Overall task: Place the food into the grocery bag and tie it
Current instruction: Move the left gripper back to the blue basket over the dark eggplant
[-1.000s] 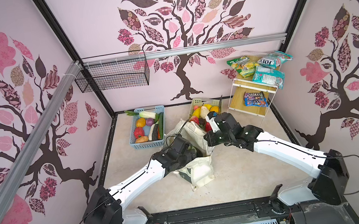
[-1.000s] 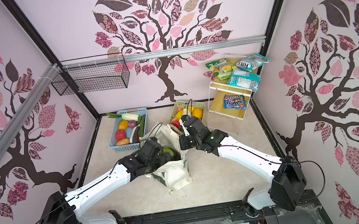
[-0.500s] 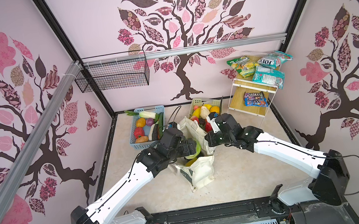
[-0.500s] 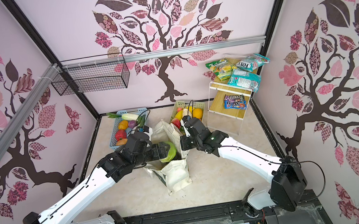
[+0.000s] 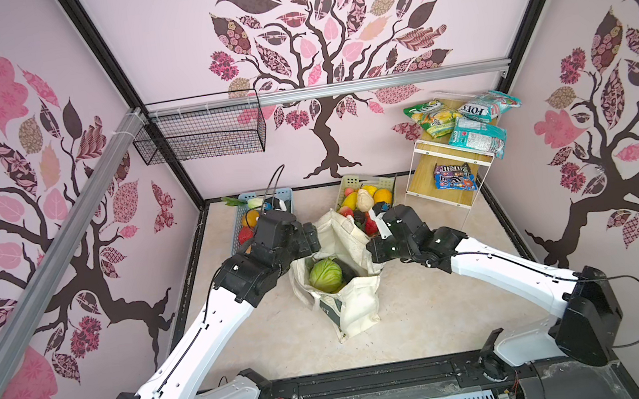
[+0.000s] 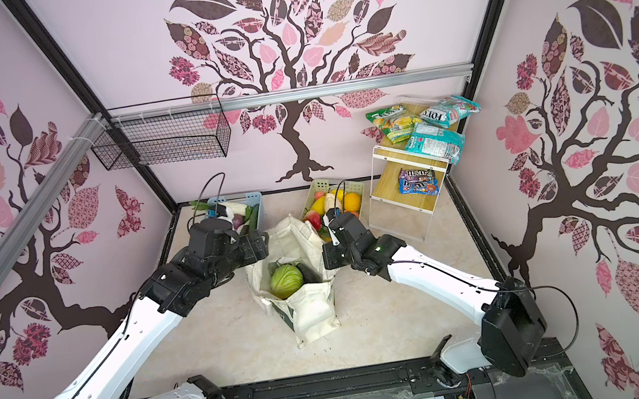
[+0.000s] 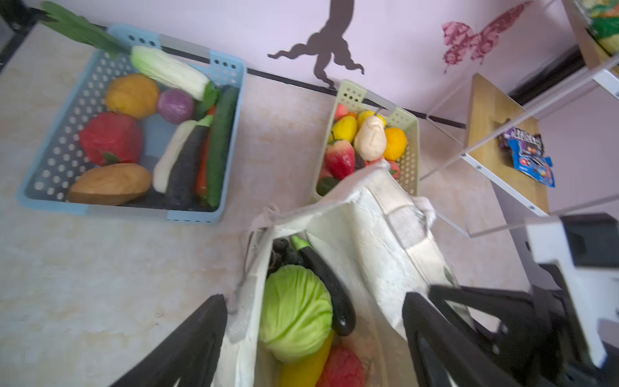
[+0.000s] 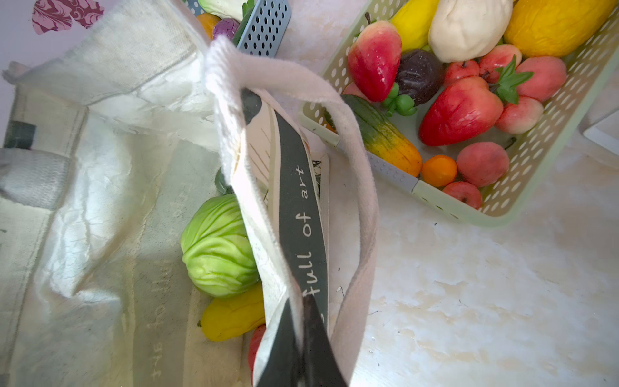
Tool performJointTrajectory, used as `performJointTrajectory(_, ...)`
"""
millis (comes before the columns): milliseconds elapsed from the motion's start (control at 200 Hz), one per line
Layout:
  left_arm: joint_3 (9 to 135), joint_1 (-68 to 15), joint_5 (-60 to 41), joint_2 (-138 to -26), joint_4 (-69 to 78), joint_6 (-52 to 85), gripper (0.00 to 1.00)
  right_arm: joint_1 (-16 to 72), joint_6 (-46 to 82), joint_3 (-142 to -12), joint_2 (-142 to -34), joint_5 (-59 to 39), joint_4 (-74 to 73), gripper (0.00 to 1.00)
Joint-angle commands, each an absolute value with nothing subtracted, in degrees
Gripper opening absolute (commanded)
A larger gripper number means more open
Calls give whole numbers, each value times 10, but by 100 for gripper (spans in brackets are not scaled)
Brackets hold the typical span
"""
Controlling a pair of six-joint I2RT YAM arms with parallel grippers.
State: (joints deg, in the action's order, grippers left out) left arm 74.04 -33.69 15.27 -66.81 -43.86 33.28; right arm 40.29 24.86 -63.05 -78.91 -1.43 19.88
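Inside the grocery bag [image 8: 100, 201] the cabbage [image 8: 217, 248] rests on, seemingly, a banana [image 8: 232, 315].

My table [image 5: 429, 312] carries the bag [image 5: 359, 308], blue basket [image 7: 55, 160], green basket [image 7: 407, 160] and shelf [image 5: 424, 182].

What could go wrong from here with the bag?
1. Right gripper pinches only the grocery bag's rim; a slip would likely collapse the mouth over the cabbage.
2. Open left gripper hangs over the bag's wall; moving off, it might snag the cloth and tip the bag.
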Motion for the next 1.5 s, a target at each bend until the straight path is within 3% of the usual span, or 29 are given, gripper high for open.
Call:
performJointTrajectory(0, 764, -296, 164, -677, -449, 304, 86, 402, 246, -628, -775, -4, 208, 0)
performJointTrajectory(265, 754, -166, 99, -743, -414, 289, 88, 402, 234, -624, -762, 9, 220, 0)
performJointTrajectory(530, 768, -91, 44, -861, -372, 280, 87, 402, 224, -640, -758, 20, 235, 0)
performJointTrajectory(1000, 861, -70, 55, -1060, -350, 251, 77, 402, 213, -665, -773, 28, 250, 0)
performJointTrajectory(1496, 895, -62, 64, -1141, -347, 226, 64, 402, 203, -685, -796, 31, 257, 0)
